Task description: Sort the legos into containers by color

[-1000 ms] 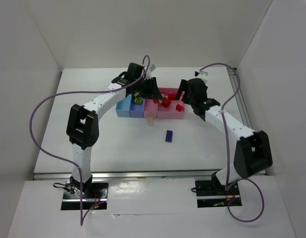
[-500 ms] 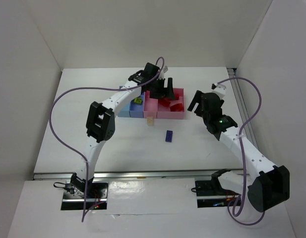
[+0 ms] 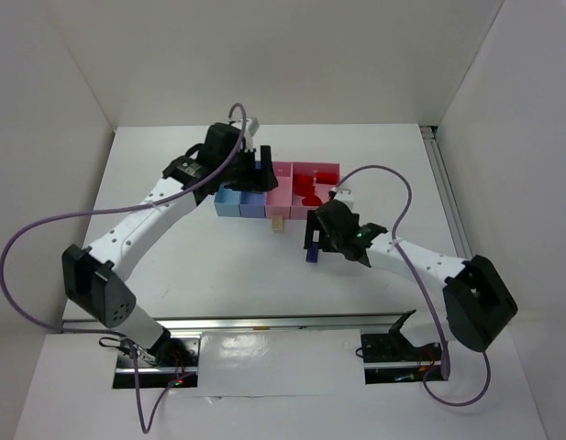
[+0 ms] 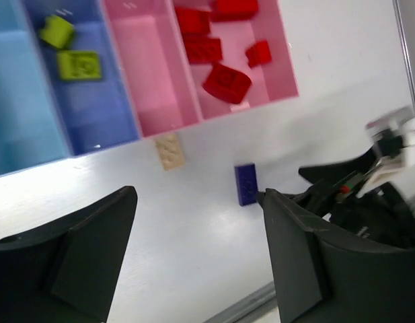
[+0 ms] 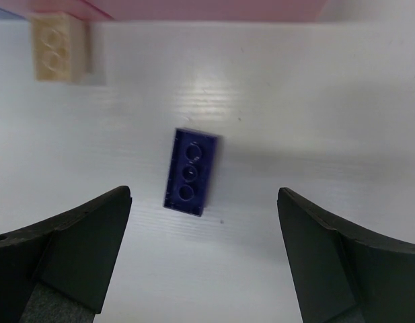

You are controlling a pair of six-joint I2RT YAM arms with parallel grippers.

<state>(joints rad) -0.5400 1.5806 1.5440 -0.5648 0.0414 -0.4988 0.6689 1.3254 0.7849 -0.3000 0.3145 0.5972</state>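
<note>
My right gripper [image 5: 204,249] hangs open just above a dark blue-purple lego [image 5: 190,171] lying flat on the white table, its fingers well apart on either side and not touching it. A pale tan lego [image 5: 57,47] lies beside the containers' front wall. My left gripper [image 4: 197,222] is open and empty above the blue bins [image 3: 253,203]. The darker blue bin [image 4: 93,101] holds two yellow-green legos [image 4: 79,65]. Several red legos [image 4: 226,82] lie in the wider pink bin [image 4: 278,64]. The narrow pink bin [image 4: 153,74] and light blue bin [image 4: 15,108] look bare.
The joined bins [image 3: 280,194] stand mid-table, with the tan lego [image 3: 278,222] just in front of them. White walls close in the table on three sides, a metal rail runs along the near edge [image 3: 264,321], and purple cables loop from both arms.
My left arm swung left from over the pink bins to over the blue ones. My right arm came in from the right and now hovers over the dark blue-purple lego.
</note>
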